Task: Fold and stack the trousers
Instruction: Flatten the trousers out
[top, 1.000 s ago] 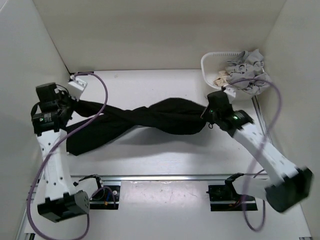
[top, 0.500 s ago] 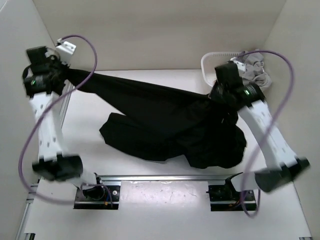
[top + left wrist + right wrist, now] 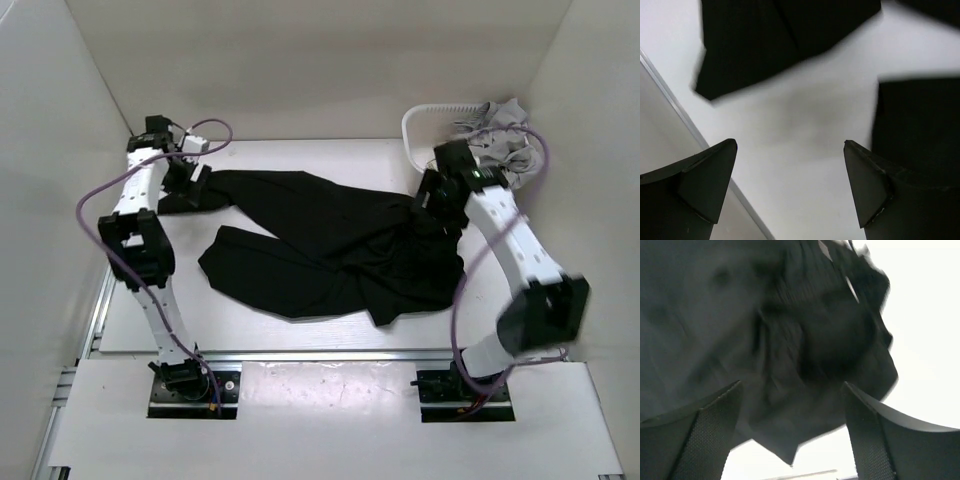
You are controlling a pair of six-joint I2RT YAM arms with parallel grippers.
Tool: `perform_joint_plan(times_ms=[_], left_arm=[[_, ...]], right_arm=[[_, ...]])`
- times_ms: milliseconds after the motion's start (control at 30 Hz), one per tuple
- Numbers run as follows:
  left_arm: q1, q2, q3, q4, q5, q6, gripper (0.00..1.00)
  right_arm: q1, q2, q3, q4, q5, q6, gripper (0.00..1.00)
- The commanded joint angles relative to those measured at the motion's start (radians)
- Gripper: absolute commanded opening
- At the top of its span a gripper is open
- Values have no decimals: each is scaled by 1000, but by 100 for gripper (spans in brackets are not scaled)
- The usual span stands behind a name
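The white bench [image 3: 330, 330] takes up most of the top view, and the black trousers [image 3: 330, 240] are sprawled over the middle of it. They reach from close to the far-left corner across to the right side. The long axis runs left to right and tilts a bit, with the leg end at far left and the bulky bunched part sagging toward the near-right. One leg lies stretched out fairly straight along the far side. The other lies apart from it on the near side, and its end pokes out toward the left edge. The fabric is soft and matte, with plenty of wrinkles and nothing lined up.

The right gripper [image 3: 437, 210] is over the bunched right end. Its wrist cam is blurry, but the fingers look spread, with dark cloth past them and nothing pinched. The left gripper [image 3: 185, 188] is at the far-left leg end. Its fingers are also wide apart, with bare bench between them and a hem just beyond.

In the far-right corner there's a white basket [image 3: 412, 135] with light grey garments [image 3: 500, 120] piled in it.
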State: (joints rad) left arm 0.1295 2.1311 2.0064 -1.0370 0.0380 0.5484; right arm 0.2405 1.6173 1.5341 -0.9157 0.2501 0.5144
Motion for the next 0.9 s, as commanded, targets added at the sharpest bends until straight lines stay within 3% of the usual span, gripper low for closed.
perform_joint_plan(times_ms=[0, 67, 133, 167, 233, 367, 533, 600, 633, 667, 733, 767, 800, 867], left_arm=[[68, -353, -162, -9, 120, 39, 100], [68, -501, -403, 17, 131, 88, 100], [49, -563, -617, 46, 94, 117, 100], [48, -598, -683, 61, 94, 128, 100], [35, -609, -833, 97, 115, 137, 100], [7, -600, -980, 179, 184, 137, 100], [-36, -522, -1020, 253, 227, 137, 100], [-36, -484, -1046, 281, 205, 137, 100], [-36, -484, -1061, 313, 195, 137, 100], [-36, -484, -1061, 330, 186, 125, 100], [-36, -465, -1071, 350, 204, 116, 100], [-36, -465, -1057, 350, 226, 116, 98], [-36, -447, -1057, 350, 281, 107, 87], [-36, -399, -1014, 350, 307, 76, 43]], right_arm=[[3, -229, -193, -14, 28, -23, 82], [3, -269, -335, -3, 35, -50, 76], [-7, -257, -374, -31, 96, -50, 77], [-24, -257, -385, -41, 124, -41, 90], [-73, -243, -420, -13, 100, -50, 96], [-125, -183, -443, 124, 22, -68, 99], [-167, -18, -420, 188, -89, -67, 94], [-191, 24, -420, 210, -89, -44, 75], [-214, 35, -436, 222, -89, -43, 51], [-228, 35, -445, 222, -103, -34, 36], [-260, 26, -475, 248, -139, -34, 7], [-270, 12, -476, 248, -156, -34, 0], [-279, -12, -488, 248, -173, -34, 0], [-290, -49, -488, 238, -204, -34, 0]])
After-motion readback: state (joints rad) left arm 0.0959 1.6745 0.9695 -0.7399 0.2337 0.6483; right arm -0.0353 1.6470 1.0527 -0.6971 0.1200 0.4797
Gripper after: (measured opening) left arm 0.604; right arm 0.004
